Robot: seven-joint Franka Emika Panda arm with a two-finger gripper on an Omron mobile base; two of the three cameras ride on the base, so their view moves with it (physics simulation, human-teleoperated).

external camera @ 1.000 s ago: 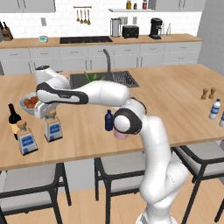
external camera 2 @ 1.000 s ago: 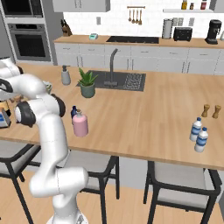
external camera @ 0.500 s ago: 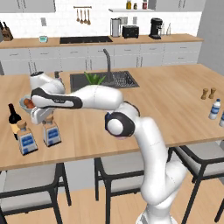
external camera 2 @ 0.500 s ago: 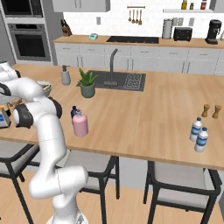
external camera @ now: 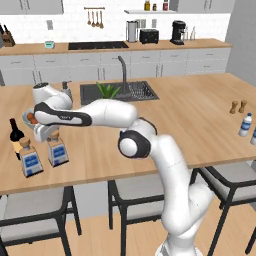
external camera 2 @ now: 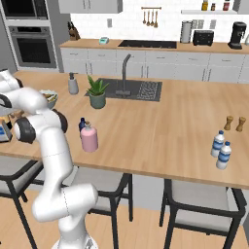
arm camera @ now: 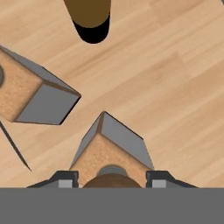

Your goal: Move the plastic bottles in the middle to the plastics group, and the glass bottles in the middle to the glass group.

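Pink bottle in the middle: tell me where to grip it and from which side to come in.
Grip the pink bottle low on its narrow neck, just under the light cap, coming straight down from above. It stands upright, and its round body looks wide for the fingers. The small navy bottle stands close behind it, so set the fingers left and right of the neck.

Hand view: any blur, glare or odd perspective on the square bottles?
Hand view: sharp, no glare; top-down foreshortening turns both square bottles into wedges, the nearer square bottle between the gripper tips. Left base view: soft, flat light, faint shadows on the counter.
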